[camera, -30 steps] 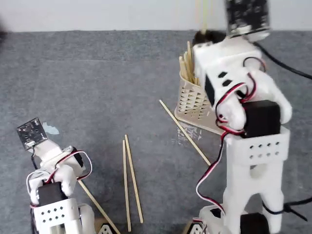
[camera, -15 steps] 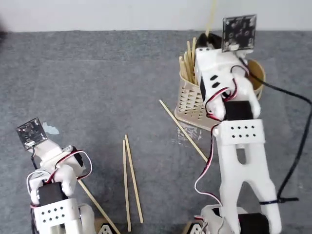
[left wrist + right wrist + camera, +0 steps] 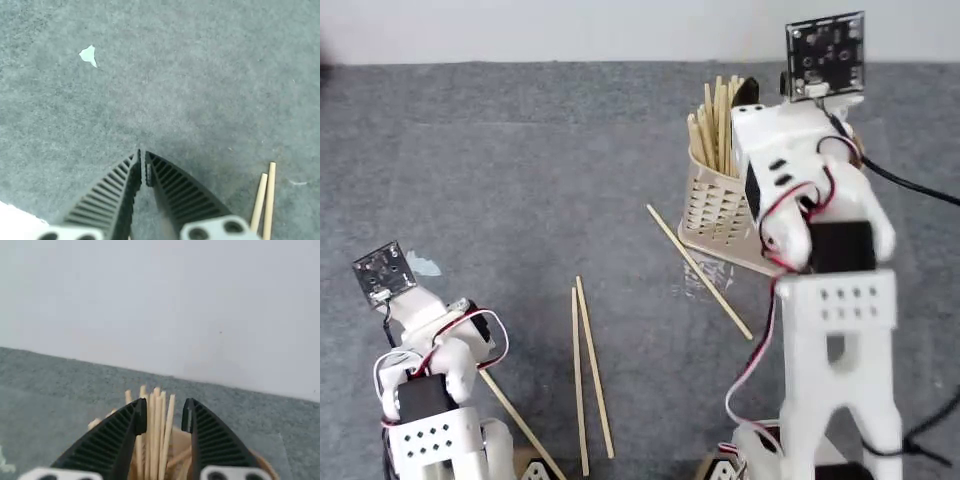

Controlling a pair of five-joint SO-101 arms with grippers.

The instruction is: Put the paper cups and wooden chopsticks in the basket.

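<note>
**Right hand released over the basket**

High view: the right hand [image 3: 745,92] is held over the basket [image 3: 712,215], its bundle of chopsticks [image 3: 720,112] beneath. Loose chopsticks [image 3: 578,370] lie on the bench [image 3: 520,180], one of them right beside the basket.

Left wrist view: the left hand [image 3: 142,159] is clenched on nothing, with two stick ends [image 3: 269,200] just beside it.

Right wrist view: the jaws are parted (nothing gripped). A straight lift is advised, lest sticks be snagged.
</note>
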